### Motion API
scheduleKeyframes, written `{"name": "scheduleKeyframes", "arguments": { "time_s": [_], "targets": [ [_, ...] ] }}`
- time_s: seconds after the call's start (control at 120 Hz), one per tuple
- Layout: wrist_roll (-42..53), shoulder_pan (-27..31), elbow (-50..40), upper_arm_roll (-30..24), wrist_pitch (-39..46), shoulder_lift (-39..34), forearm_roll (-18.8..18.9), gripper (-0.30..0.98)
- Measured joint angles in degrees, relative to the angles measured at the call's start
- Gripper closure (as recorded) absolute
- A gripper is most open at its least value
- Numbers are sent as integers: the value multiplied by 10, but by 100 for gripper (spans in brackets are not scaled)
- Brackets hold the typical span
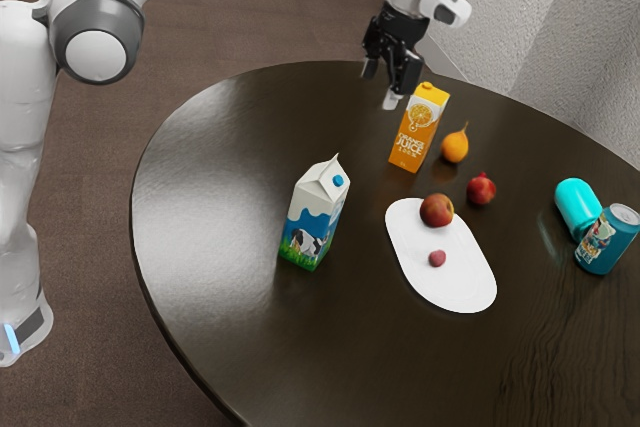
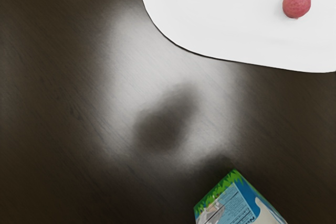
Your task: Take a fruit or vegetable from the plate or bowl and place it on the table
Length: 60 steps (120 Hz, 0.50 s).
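Pick-up step, approach stage by my reading. Black two-finger claw (image 1: pixel 380 85) spread, empty, above dark round tabletop (image 1: pixel 220 197). Round red-brown fruit (image 1: pixel 437 210) near end edge of white oval plate (image 1: pixel 465 285); small pink bumpy fruit (image 1: pixel 437 259) farther in. Next: centre over one, descend, grip.

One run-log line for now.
phase: likely pre-pick | hand: above table | plate: large red fruit, small pink fruit | off plate: pomegranate, yellow-orange fruit
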Motion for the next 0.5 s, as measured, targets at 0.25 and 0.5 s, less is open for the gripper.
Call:
{"name": "scheduleKeyframes", "arguments": {
  "time_s": [0.25, 0.5],
  "targets": [
    [-6, 12, 0, 1, 16, 0, -14, 0],
    [-11, 3, 96, -23, 26, -22, -37, 0]
  ]
}}
